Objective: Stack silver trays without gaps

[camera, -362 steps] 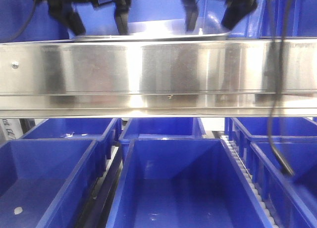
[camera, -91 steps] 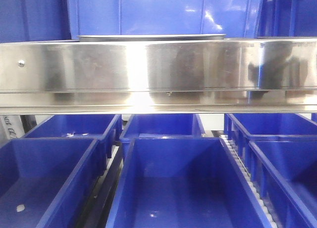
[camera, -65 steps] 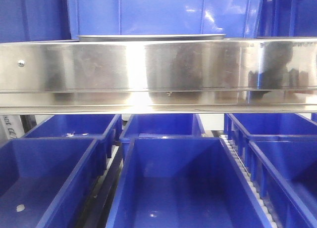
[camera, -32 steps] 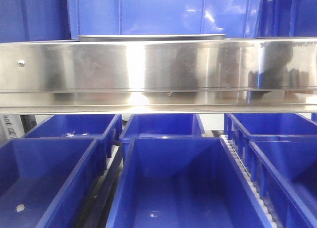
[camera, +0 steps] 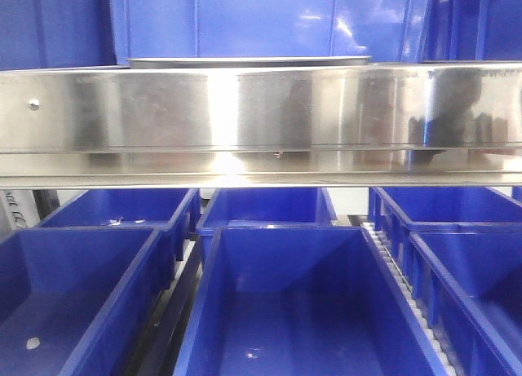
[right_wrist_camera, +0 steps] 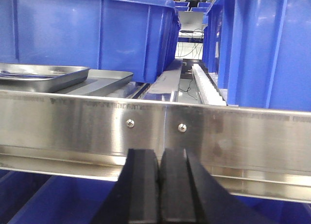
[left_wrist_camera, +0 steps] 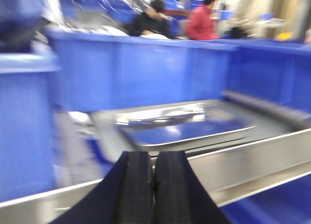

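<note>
The silver trays sit nested on the upper shelf behind the steel band. In the front view only their rim (camera: 245, 62) shows above the band. In the blurred left wrist view the upper tray (left_wrist_camera: 184, 124) lies inside the lower tray (left_wrist_camera: 272, 124). In the right wrist view the upper tray (right_wrist_camera: 39, 74) sits at far left on the lower tray (right_wrist_camera: 104, 80). My left gripper (left_wrist_camera: 153, 161) is shut and empty, below and in front of the trays. My right gripper (right_wrist_camera: 159, 158) is shut and empty, in front of the band, right of the trays.
A long brushed-steel band (camera: 261, 115) with screw heads (right_wrist_camera: 130, 123) fronts the shelf. Blue plastic bins (camera: 302, 303) stand below it and more blue bins (right_wrist_camera: 92, 34) stand behind the trays. A white roller rail (right_wrist_camera: 209, 88) runs between bins. People sit in the background (left_wrist_camera: 199, 22).
Both grippers, which hung over the trays 5.6 s ago, have left the front view. Over the last second nothing has visibly moved there.
</note>
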`<state>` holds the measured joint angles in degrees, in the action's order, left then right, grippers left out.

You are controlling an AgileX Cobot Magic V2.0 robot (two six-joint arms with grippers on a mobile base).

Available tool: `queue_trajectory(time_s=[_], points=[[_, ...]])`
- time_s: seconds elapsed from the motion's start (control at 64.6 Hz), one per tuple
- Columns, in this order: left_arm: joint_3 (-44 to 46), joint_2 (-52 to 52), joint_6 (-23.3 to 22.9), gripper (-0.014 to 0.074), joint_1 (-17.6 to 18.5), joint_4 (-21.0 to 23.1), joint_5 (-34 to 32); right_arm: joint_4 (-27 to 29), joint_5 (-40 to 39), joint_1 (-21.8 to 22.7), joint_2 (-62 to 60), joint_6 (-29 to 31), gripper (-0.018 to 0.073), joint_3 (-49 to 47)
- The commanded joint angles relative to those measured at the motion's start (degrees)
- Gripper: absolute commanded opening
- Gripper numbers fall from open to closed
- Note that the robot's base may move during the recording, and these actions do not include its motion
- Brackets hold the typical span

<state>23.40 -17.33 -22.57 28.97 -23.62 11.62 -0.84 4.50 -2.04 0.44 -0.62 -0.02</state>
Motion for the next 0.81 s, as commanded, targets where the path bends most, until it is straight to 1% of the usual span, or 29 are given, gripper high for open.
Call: queue_trajectory(time_s=[0.0, 0.046, 0.077, 0.108, 0.217, 0.263, 0.341, 0.372, 0.464, 0.526, 0.604, 0.666, 0.759, 0.79], points=[[-2.48, 4.71, 9.48, -0.0006, -3.6, 6.13, -0.54, 0.1, -0.93, 0.29, -0.44, 0.18, -0.008, 0.02], [-4.14, 7.05, 14.59, -0.0006, -5.84, 10.66, -0.54, 0.1, -0.93, 0.29, -0.44, 0.18, -0.008, 0.02], [-5.43, 9.02, 17.0, -0.0006, -7.88, 13.15, -0.54, 0.1, -0.93, 0.29, -0.44, 0.18, -0.008, 0.02], [-6.56, 10.9, 18.16, -0.0006, -10.09, 14.64, -0.54, 0.1, -0.93, 0.29, -0.44, 0.18, -0.008, 0.02], [-11.45, 15.84, 18.49, -0.0006, -16.86, 18.76, -0.54, 0.1, -0.93, 0.29, -0.44, 0.18, -0.008, 0.02], [-13.72, 17.33, 18.49, -0.0006, -20.34, 20.43, -0.54, 0.1, -0.93, 0.29, -0.44, 0.18, -0.008, 0.02], [-16.75, 17.33, 18.49, -0.0006, -24.38, 23.26, -1.4, 0.1, -0.93, 0.29, -0.44, 0.18, -0.008, 0.02], [-17.69, 17.33, 18.49, -0.0006, -25.78, 23.62, -1.96, 0.1, -0.93, 0.29, -0.44, 0.18, -0.008, 0.02], [-19.38, 17.33, 18.49, -0.0006, -28.39, 23.26, -2.03, 0.1, -1.09, 0.29, -0.44, 0.18, -0.008, 0.02], [-20.24, 17.33, 18.49, -0.0006, -29.38, 23.16, -2.87, 0.1, -1.09, 0.29, -0.44, 0.18, -0.008, 0.02], [-22.77, 17.33, 18.49, -0.0006, -29.89, 22.81, -7.55, 0.1, -1.09, 0.29, -0.44, 0.18, -0.008, 0.02], [-23.4, 17.33, 18.49, -0.0006, -29.89, 22.81, -13.53, 0.1, -1.09, 0.29, -0.44, 0.18, -0.008, 0.02], [-23.4, 17.33, 18.61, -0.0006, -29.89, 22.81, -10.9, 0.1, -1.09, 0.29, -0.44, 0.18, -0.008, 0.02], [-23.4, 17.33, 19.73, -0.0006, -29.89, 23.07, -10.3, 0.1, -1.09, 0.29, -0.44, 0.18, -0.008, 0.02]])
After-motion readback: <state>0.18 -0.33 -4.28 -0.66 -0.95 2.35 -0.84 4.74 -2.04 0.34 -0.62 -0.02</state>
